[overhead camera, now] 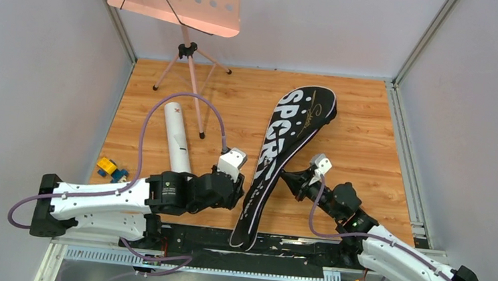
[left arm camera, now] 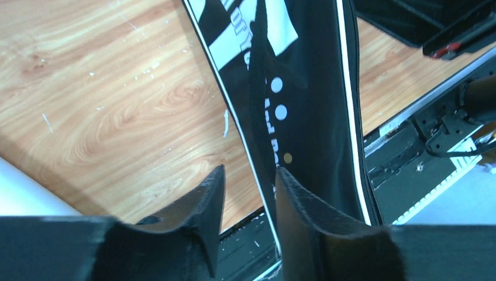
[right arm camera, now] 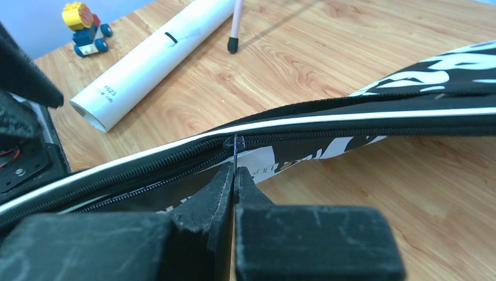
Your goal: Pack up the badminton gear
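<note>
The black bag lettered SPORT (overhead camera: 294, 127) lies slantwise on the wooden table, its narrow end at the near rail. My right gripper (overhead camera: 284, 175) is at the bag's right edge, shut on the thin zipper pull (right arm camera: 234, 149) in the right wrist view (right arm camera: 234, 168). The zipper is closed to the right of the pull and open to the left. My left gripper (overhead camera: 238, 190) is at the bag's left edge, jaws apart (left arm camera: 250, 170), with nothing between them. The long white tube (overhead camera: 178, 138) lies left of the bag. Rackets and shuttlecocks are out of view.
The pink music stand (overhead camera: 183, 1) stands at the back left, one tripod foot (right arm camera: 234, 44) beside the tube (right arm camera: 158, 55). A yellow and blue toy (overhead camera: 111, 168) sits at the left edge. The black base rail (overhead camera: 291, 248) runs along the near edge.
</note>
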`<state>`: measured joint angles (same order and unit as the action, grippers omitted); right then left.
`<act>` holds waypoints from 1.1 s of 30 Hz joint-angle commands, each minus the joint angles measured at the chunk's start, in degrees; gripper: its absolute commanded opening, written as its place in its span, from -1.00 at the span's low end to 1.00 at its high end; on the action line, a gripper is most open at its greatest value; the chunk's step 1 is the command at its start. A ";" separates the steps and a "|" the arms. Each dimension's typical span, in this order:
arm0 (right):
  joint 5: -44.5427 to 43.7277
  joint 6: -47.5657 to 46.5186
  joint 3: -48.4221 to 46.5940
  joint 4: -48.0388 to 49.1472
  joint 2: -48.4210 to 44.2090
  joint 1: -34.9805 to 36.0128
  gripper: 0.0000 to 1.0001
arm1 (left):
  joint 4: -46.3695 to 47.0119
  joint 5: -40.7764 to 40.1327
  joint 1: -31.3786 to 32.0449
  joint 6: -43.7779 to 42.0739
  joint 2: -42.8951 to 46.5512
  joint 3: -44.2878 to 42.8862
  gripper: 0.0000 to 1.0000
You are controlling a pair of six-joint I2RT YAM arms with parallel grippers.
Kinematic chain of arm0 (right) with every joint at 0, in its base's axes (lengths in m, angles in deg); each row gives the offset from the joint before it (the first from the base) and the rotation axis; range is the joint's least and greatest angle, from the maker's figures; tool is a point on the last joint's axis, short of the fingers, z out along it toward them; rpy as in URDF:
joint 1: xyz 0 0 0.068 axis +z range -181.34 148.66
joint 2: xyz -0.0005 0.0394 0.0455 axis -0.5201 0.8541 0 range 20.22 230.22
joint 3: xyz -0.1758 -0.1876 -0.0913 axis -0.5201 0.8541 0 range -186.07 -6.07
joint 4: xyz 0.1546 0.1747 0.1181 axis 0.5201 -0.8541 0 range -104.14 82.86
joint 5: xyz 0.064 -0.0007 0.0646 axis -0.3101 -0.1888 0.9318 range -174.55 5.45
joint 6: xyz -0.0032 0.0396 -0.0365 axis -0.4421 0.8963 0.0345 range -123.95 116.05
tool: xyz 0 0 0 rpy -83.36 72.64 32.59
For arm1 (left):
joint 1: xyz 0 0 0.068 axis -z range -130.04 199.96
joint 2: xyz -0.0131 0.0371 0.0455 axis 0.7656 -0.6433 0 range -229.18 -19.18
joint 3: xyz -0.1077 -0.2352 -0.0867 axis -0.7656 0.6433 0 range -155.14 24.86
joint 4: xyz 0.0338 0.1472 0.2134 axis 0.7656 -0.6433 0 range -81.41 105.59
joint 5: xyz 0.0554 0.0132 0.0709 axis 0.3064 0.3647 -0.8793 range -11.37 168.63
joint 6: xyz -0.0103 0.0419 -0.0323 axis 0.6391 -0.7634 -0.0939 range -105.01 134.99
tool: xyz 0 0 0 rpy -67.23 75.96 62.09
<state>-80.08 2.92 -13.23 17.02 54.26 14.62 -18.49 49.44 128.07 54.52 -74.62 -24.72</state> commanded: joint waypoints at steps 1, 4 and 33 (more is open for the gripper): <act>-4.34 -0.91 -6.68 3.11 1.49 -0.73 -1.00 | 1.54 2.51 -0.19 3.44 -1.56 0.33 -0.01; -4.39 -0.04 -9.52 1.13 3.72 -4.88 -1.00 | 1.50 6.04 -0.21 -0.99 -0.39 1.01 0.24; -1.18 15.05 -25.63 -8.50 18.21 -17.12 -1.00 | 40.80 6.81 10.28 -51.61 9.29 20.75 0.64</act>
<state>-81.06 12.78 -36.57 2.86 74.48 -2.30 14.34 64.06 136.72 9.34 -61.35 -2.51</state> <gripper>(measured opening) 0.014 0.811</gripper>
